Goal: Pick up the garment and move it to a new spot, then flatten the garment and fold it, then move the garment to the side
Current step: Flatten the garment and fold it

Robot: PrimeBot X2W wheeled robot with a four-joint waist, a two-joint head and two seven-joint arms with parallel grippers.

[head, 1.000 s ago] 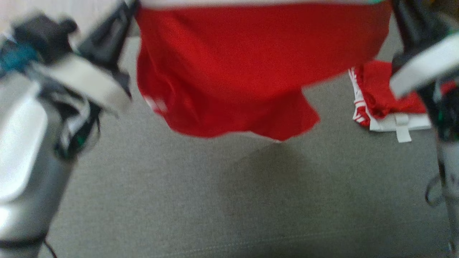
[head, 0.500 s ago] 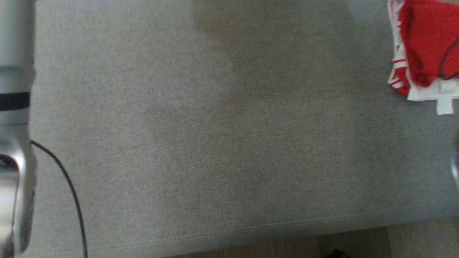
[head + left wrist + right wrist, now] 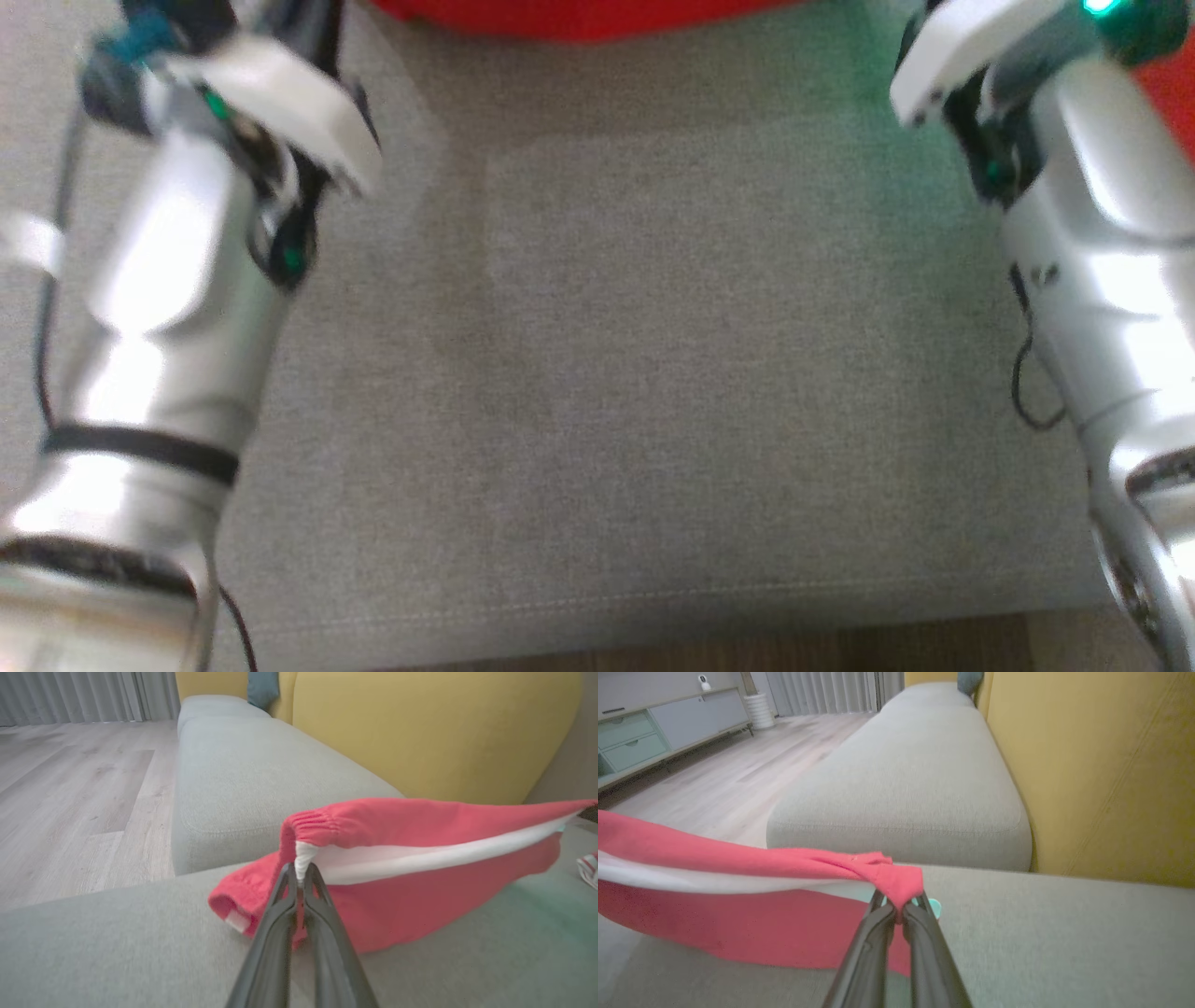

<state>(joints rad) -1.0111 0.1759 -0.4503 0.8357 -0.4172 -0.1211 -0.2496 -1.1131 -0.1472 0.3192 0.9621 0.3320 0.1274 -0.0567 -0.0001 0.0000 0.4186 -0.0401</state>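
The garment (image 3: pixel 420 905) is red shorts with a white inner waistband, stretched between my two grippers above the grey sofa seat. My left gripper (image 3: pixel 301 877) is shut on one end of the waistband. At the other end, my right gripper (image 3: pixel 899 907) is shut on a bunched red corner of the garment (image 3: pixel 738 914). The cloth hangs down to the cushion. In the head view only the garment's red lower edge (image 3: pixel 579 19) shows at the top, between my left forearm (image 3: pixel 168 280) and my right forearm (image 3: pixel 1092 233).
The grey seat cushion (image 3: pixel 653 373) ends at a front seam (image 3: pixel 653 597) with wood floor below. A yellow backrest (image 3: pixel 420 728) stands behind. Another red and white cloth (image 3: pixel 588 868) lies further along the seat. A pale sideboard (image 3: pixel 644 732) stands across the floor.
The head view is about where it was. The garment now shows as a strip at the top edge. Both forearms are in view again.
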